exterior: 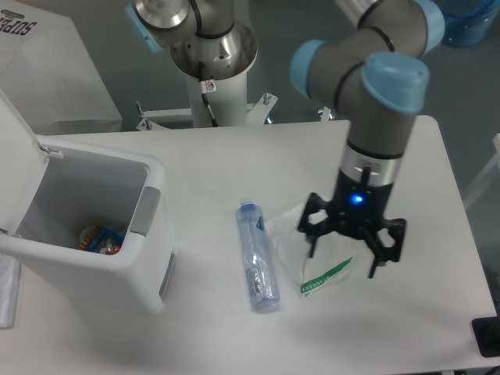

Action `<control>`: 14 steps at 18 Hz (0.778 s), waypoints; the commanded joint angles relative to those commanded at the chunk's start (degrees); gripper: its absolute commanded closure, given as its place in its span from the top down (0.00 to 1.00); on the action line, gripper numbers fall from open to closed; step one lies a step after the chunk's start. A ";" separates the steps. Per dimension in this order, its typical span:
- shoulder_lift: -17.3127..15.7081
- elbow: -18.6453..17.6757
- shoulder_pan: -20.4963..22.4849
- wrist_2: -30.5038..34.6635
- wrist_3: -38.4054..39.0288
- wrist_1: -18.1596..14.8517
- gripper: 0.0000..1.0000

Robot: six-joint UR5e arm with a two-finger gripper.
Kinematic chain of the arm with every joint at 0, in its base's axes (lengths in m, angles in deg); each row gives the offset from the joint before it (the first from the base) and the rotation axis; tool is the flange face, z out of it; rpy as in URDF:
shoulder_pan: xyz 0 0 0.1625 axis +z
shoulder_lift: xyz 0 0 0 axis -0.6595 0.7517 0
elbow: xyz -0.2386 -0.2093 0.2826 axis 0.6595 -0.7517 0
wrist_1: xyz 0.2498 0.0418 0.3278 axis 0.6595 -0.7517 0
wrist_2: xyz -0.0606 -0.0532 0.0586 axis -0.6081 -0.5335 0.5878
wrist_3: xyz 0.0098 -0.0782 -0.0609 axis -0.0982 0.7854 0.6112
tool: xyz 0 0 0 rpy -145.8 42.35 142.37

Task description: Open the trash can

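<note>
The trash can (86, 258) is a large white boxy bin at the left of the table. Its lid (14, 156) stands swung up at the left side, so the inside shows, with colourful litter (100, 239) at the bottom. A grey push-button strip (145, 211) sits on its right rim. My gripper (344, 258) hangs over the right half of the table, well right of the bin, fingers spread open and empty, high above a clear plastic wrapper (312, 262).
A clear plastic bottle (257, 256) lies on the table between the bin and the gripper. The wrapper has a green-and-white strip (324, 276). A second robot base (209, 62) stands behind the table. A white box (47, 70) sits at the back left.
</note>
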 joint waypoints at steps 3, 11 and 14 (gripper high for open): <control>0.79 -0.17 -0.17 3.87 -6.71 -0.97 1.00; 2.20 0.52 -1.23 8.28 -7.95 -1.77 1.00; 2.38 0.35 -1.14 8.28 -7.95 -1.77 1.00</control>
